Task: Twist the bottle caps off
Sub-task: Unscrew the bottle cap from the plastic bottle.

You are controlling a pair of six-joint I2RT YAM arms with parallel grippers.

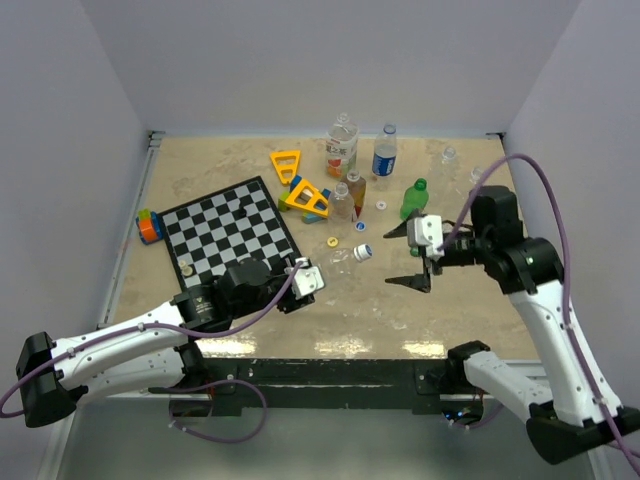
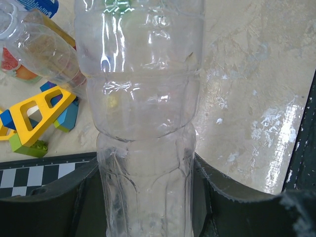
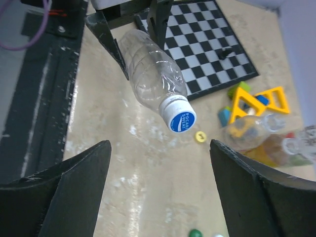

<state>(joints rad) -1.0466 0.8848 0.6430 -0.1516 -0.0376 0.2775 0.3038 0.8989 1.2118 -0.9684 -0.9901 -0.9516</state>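
We find the left gripper (image 1: 308,278) clamped on a clear bottle (image 3: 150,69), blue-and-white cap (image 3: 179,118) on; the right gripper (image 1: 402,258) gapes empty. A yellow cap (image 1: 332,242) lies loose; the green bottle (image 1: 414,198) is uncapped.

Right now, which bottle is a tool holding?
The clear bottle with the blue-and-white cap, gripped sideways in the left tool. The other bottles sit farther back, untouched.
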